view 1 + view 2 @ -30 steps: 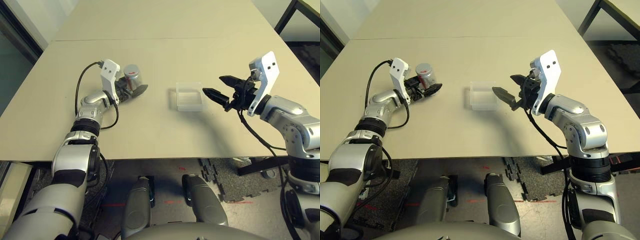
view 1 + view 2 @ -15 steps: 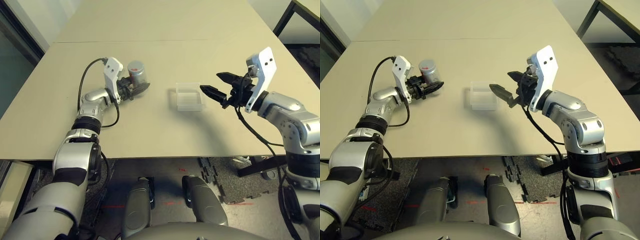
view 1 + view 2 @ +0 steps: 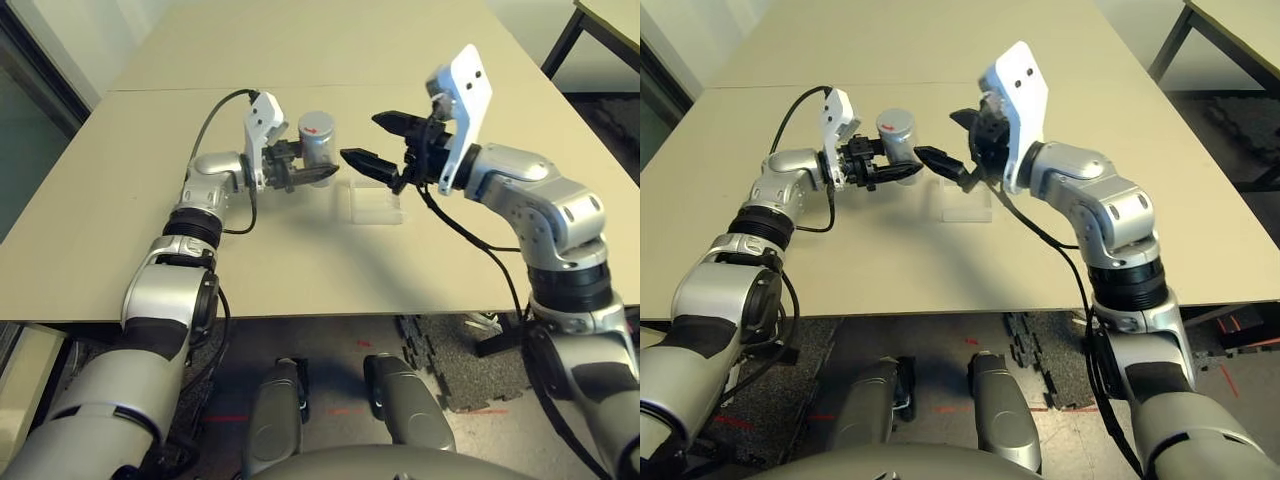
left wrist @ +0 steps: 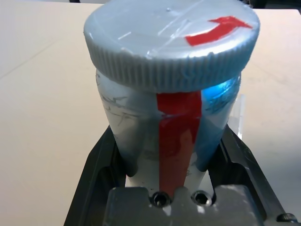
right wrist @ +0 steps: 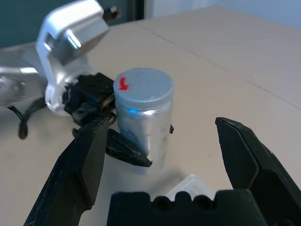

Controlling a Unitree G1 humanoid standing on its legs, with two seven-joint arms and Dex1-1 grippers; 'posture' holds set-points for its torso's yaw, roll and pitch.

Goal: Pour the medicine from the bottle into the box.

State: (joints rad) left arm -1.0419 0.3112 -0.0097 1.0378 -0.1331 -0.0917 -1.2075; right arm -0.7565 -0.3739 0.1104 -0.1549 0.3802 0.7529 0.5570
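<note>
In the left eye view, the robot's left gripper [image 3: 310,175] pinches the bottle [image 3: 317,145] between its jaws above the counter [image 3: 270,265], while the right gripper [image 3: 375,145], jaws spread, reaches in close to it from the other side. The box [image 3: 374,207], a shallow clear tray, sits on the counter nearer the robot than the pair of grippers. The right eye view shows the same meeting above the counter, with the box partly hidden beneath the right gripper. In the left wrist view, the left jaws clasp the bottle's sides, its grey cap [image 4: 174,37] on and marked with a red arrow [image 4: 218,30]. The right wrist view frames the upright bottle beyond the right gripper's parted, empty jaws, a pale corner of the box showing below.
</note>
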